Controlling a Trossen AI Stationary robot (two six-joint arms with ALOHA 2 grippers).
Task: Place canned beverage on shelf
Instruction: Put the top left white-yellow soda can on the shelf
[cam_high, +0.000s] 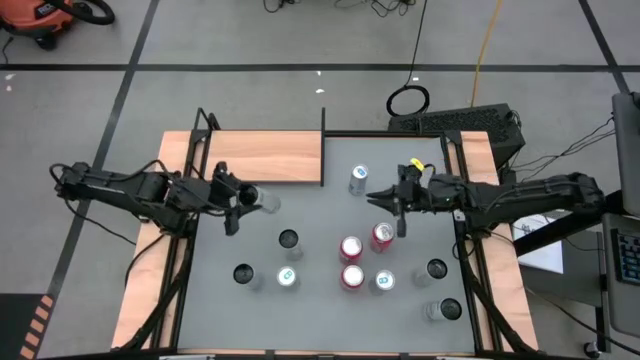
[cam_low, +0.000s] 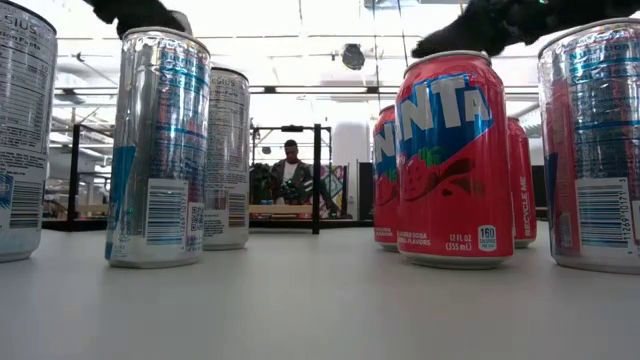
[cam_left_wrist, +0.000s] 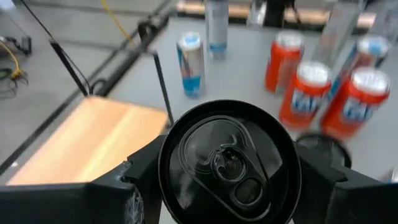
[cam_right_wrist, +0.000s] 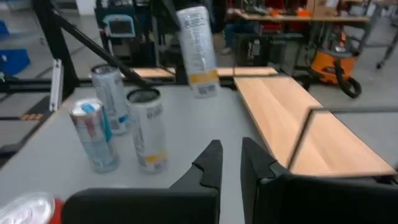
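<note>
The canned beverage is a silver can with a black top. It is in my left gripper above the table's left part, just near of the shelf. The shelf is a light wooden board with black posts at the table's far left. In the right wrist view the can hangs tilted above the tabletop. My right gripper is shut on nothing, raised over the table's middle and pointing left, near a silver-blue can. My left gripper pinches the can by its side walls near the top rim, one finger on each side. The fingers come from the table's left, slanting down. The can is lifted clear of the table and tilted, its black top toward the wrist camera.
Several more cans stand on the grey table: three red ones in the middle, silver ones with blue tops and black-topped ones toward the near edge. Black frame posts rim the shelf. A person sits beyond the table.
</note>
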